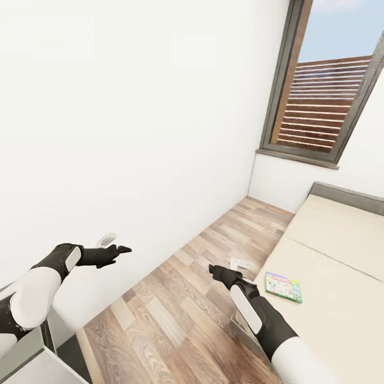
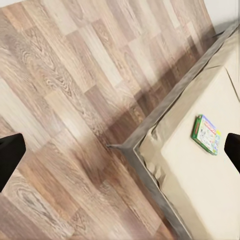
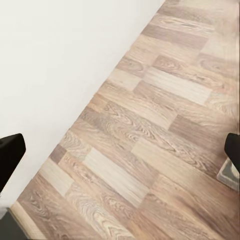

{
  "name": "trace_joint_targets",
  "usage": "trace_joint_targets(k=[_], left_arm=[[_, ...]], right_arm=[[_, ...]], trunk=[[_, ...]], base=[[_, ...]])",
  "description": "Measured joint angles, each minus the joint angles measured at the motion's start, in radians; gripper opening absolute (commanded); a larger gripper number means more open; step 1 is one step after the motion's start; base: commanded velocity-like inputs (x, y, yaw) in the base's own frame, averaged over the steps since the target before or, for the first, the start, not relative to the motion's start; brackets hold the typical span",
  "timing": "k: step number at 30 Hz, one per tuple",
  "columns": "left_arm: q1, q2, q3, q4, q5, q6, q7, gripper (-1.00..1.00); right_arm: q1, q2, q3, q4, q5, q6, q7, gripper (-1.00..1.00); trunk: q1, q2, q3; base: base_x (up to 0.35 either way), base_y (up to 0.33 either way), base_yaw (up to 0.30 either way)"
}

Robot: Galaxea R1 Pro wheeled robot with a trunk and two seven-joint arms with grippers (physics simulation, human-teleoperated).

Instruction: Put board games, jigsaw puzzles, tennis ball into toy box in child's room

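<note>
beige bed (image 1: 330, 266) is being cropped; monopoly box (image 1: 284, 286) lettering unreadable; left gripper (image 1: 118, 250) and right gripper (image 1: 214, 271) are being held spread, empty.

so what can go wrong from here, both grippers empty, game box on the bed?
1. The board game lies flat on the mattress of the bed; open fingers may press into the soft surface without getting under its edge.
2. The right gripper is closest, but the bed frame edge lies between floor and mattress, so a low approach could clip it.
</note>
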Motion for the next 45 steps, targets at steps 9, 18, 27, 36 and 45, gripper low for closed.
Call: trace_joint_targets(k=[9,18,27,36,45], left_arm=[[0.003,0.0,0.0,0.0,0.0,-0.002,0.0,1.0],[0.005,-0.001,0.0,0.0,0.0,-0.003,0.0,1.0],[0.005,-0.001,0.0,0.0,0.0,-0.003,0.0,1.0],[0.005,0.0,0.0,0.001,0.0,-0.003,0.0,1.0],[0.005,-0.001,0.0,0.0,0.0,-0.004,0.0,1.0]], right_arm=[[0.004,-0.001,-0.04,-0.035,0.0,-0.021,0.002,1.0],[0.077,-0.055,-0.043,-0.205,-0.002,-0.051,-0.001,1.0],[0.1,-0.065,-0.044,-0.262,-0.001,-0.048,0.0,1.0],[0.102,-0.067,-0.044,-0.267,-0.001,-0.053,0.0,1.0],[0.104,-0.066,-0.044,-0.266,0.0,-0.052,0.0,1.0]], trunk=[[0.0,0.0,0.0],[0.0,0.0,0.0],[0.0,0.0,0.0],[0.0,0.0,0.0],[0.0,0.0,0.0]], base=[[0.056,0.05,-0.276],[0.044,0.04,-0.276],[0.002,0.112,-0.277],[0.0,0.028,-0.277],[0.0,0.054,-0.277]])
